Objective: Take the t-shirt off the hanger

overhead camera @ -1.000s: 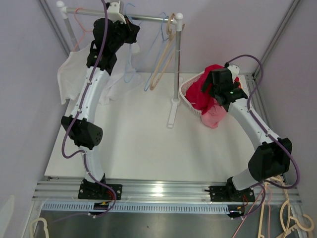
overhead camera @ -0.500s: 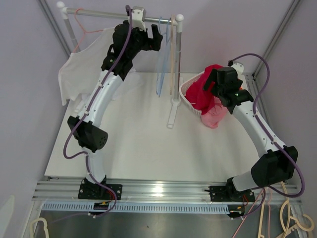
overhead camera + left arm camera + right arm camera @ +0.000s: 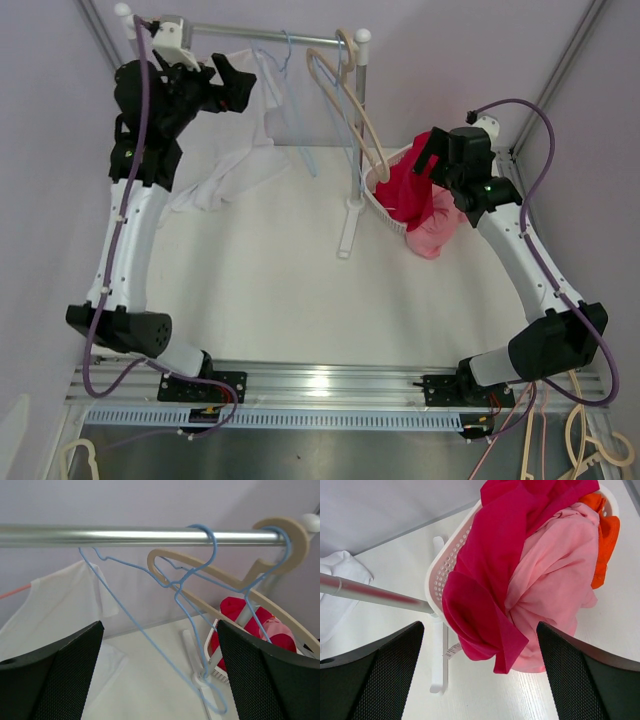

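Our left gripper (image 3: 238,86) is up by the rail (image 3: 300,36), jaws spread wide and holding nothing. The white t-shirt (image 3: 222,170) hangs just beneath and beside it. Its long axis runs from the rail down and leftward to the table (image 3: 270,290), where its lower end trails. We cannot tell whether it sits on a hanger. Our right gripper (image 3: 430,160), equally wide and empty, hovers above the basket (image 3: 436,582) of red and pink clothes.

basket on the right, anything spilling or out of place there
Yes: the basket is overstuffed. A red garment and a pink garment spill over its rim and hang outside it, so they could slide out.
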You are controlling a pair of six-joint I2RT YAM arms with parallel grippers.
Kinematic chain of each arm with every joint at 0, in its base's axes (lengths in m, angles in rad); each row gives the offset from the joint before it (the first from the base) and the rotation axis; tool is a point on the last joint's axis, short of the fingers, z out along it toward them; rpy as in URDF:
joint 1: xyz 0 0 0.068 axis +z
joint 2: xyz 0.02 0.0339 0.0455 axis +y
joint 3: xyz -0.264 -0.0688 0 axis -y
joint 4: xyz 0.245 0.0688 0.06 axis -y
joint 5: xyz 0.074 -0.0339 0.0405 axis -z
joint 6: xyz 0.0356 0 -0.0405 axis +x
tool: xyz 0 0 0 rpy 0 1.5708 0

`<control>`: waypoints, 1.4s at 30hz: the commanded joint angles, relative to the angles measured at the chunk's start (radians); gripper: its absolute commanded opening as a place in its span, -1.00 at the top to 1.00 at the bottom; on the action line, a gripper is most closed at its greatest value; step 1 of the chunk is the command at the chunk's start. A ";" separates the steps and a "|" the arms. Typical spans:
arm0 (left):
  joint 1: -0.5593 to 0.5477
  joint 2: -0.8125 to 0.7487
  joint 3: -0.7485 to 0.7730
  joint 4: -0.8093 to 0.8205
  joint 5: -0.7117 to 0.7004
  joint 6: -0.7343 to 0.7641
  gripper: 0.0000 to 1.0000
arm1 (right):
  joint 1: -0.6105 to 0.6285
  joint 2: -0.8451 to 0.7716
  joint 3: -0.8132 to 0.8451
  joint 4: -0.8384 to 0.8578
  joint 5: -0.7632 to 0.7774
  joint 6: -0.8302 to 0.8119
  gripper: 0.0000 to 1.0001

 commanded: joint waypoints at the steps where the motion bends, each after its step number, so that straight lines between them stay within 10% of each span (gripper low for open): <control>1: 0.040 -0.064 -0.036 0.031 0.166 -0.003 -0.99 | -0.004 -0.019 0.034 0.029 -0.032 -0.011 -0.99; 10: 0.232 -0.116 -0.210 0.132 0.205 -0.004 -0.99 | -0.012 0.023 0.065 0.039 -0.071 -0.017 -0.99; 16: 0.344 0.029 -0.049 0.088 0.288 -0.041 -0.98 | -0.042 0.033 0.129 0.005 -0.083 -0.045 -0.99; 38: 0.364 0.324 0.035 0.474 0.252 -0.116 -0.81 | -0.076 0.122 0.162 0.063 -0.123 -0.070 -0.99; 42: 0.365 0.370 0.088 0.476 0.249 -0.129 -0.39 | -0.078 0.127 0.169 0.065 -0.124 -0.076 -0.99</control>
